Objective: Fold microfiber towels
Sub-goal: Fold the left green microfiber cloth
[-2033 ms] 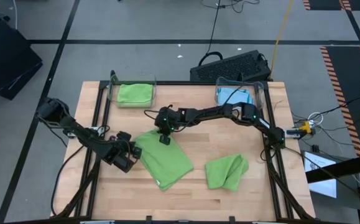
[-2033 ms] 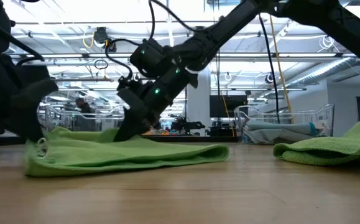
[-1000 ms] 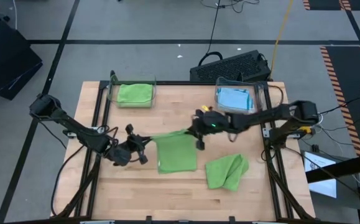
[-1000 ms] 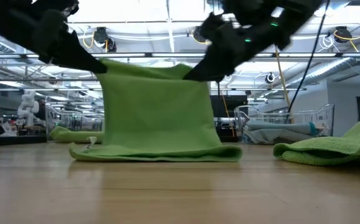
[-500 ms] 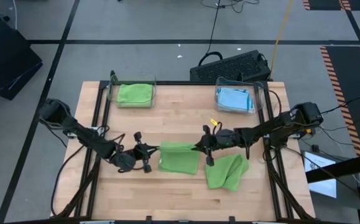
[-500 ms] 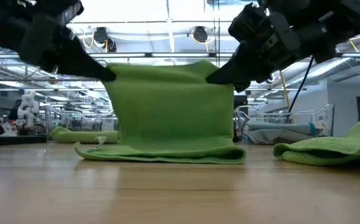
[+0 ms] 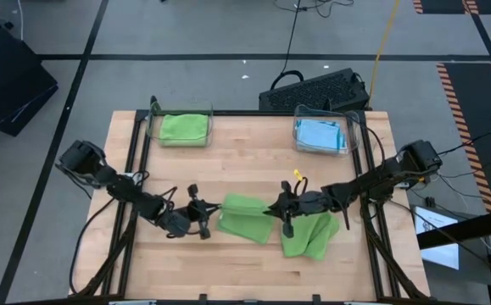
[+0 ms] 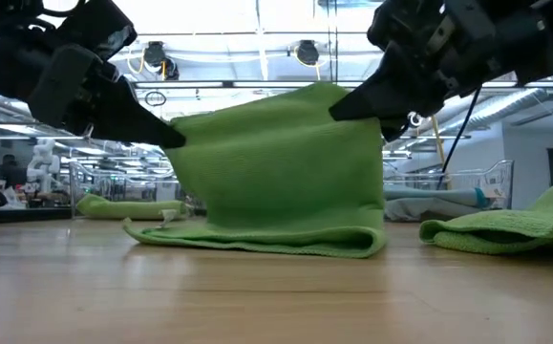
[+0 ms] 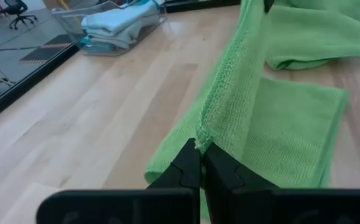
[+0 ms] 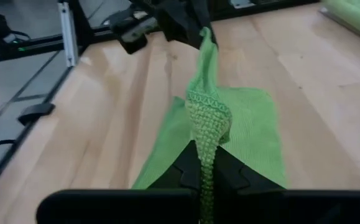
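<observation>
I have the green towel (image 7: 247, 219) near the front middle of the bench (image 7: 245, 152), half lifted: its lower layer lies flat on the wood while the top edge is held up and stretched between my two arms. My left gripper (image 7: 204, 222) is clenched on one upper corner and my right gripper (image 7: 283, 212) is clenched on the other, so the cloth hangs as a taut sheet above its own lower half. I hold it this way, I judge, so the raised edge can be carried over and laid down square on the layer beneath, making a clean fold instead of a bunched one. In the low view the sheet leans and the fold line at the bottom already looks rounded and doubled.

Just beside the right gripper, touching or nearly touching the towel I hold, lies a second green towel (image 7: 310, 234), loosely crumpled and not yet folded. I need to keep my corner clear of it when I lower.

At the back of the bench stand two clear bins: the left bin (image 7: 180, 127) holds a folded green towel, the right bin (image 7: 326, 134) holds folded blue towels. A large black case sits on the floor beyond.
</observation>
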